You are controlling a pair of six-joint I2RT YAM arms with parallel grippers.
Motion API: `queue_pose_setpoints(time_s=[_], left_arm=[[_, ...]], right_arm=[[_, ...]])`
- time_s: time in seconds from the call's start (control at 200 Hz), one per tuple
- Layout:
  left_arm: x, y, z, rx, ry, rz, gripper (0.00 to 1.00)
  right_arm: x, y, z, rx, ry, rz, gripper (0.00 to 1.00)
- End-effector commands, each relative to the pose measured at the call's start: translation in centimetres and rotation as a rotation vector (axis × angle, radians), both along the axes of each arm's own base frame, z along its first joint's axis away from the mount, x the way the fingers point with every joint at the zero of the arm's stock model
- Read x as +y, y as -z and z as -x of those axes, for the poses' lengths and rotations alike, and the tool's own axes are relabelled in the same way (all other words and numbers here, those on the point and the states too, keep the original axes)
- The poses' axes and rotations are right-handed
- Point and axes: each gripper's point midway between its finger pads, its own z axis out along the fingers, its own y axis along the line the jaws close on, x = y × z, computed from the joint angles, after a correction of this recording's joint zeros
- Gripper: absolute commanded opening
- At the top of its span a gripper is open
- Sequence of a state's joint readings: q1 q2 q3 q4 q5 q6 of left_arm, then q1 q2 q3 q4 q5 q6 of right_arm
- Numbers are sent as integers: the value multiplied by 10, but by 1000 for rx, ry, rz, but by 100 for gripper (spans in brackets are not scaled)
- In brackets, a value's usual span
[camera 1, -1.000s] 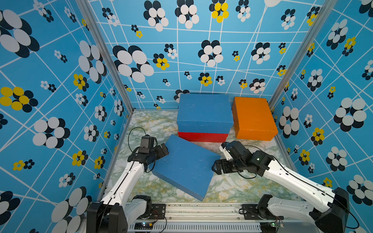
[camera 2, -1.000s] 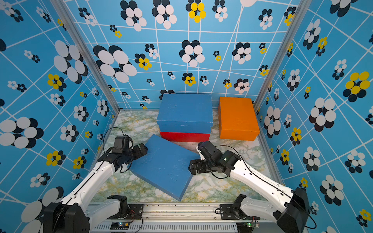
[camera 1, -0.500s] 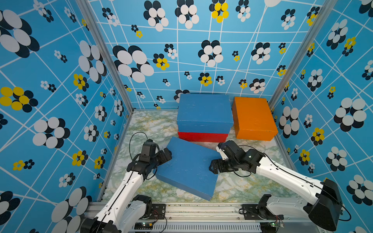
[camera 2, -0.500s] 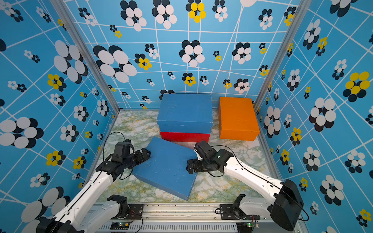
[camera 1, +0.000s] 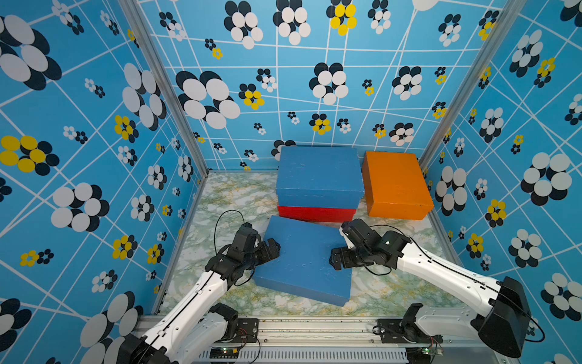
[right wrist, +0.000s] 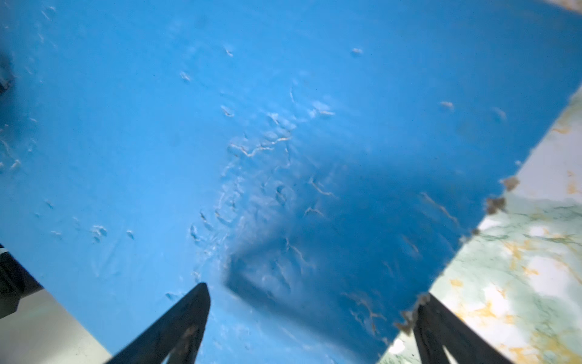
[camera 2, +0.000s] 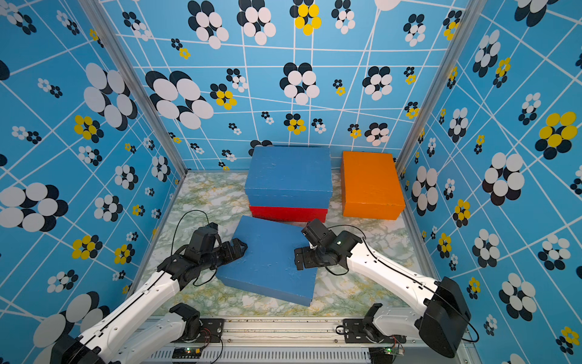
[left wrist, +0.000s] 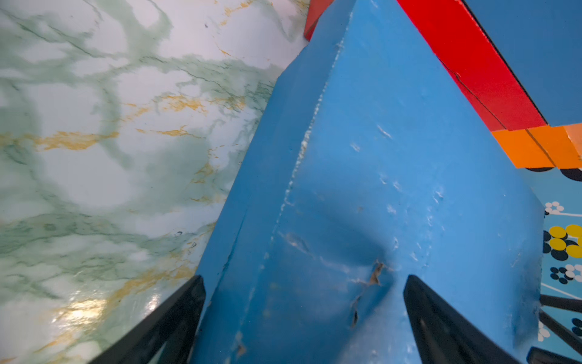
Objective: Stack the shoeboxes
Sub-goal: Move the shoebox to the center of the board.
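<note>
The matte blue lidded cardboard shoebox [camera 1: 304,258] lies between the left tool [camera 1: 273,249] and right tool [camera 1: 334,260], both spread wide. It is probably light, dentable and slippery, so squeeze its opposite ends evenly.

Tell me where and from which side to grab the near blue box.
Press the near blue box between both arms: left claw against its left wall, right claw against its right wall. It looks too wide for either claw's jaws; both walls are free.

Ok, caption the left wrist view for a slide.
Open left tool framing the near blue shoebox; red box and orange box beyond.
</note>
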State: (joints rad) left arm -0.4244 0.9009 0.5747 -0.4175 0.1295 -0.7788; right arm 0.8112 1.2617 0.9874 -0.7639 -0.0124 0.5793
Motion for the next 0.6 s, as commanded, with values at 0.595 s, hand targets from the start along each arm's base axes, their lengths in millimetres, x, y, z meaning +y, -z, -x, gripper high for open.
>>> queue_pose_setpoints(time_s=[0.595], left_arm=[[-46, -9, 10, -40, 69, 70, 100]], right_arm=[[-29, -20, -26, -59, 28, 74, 99]])
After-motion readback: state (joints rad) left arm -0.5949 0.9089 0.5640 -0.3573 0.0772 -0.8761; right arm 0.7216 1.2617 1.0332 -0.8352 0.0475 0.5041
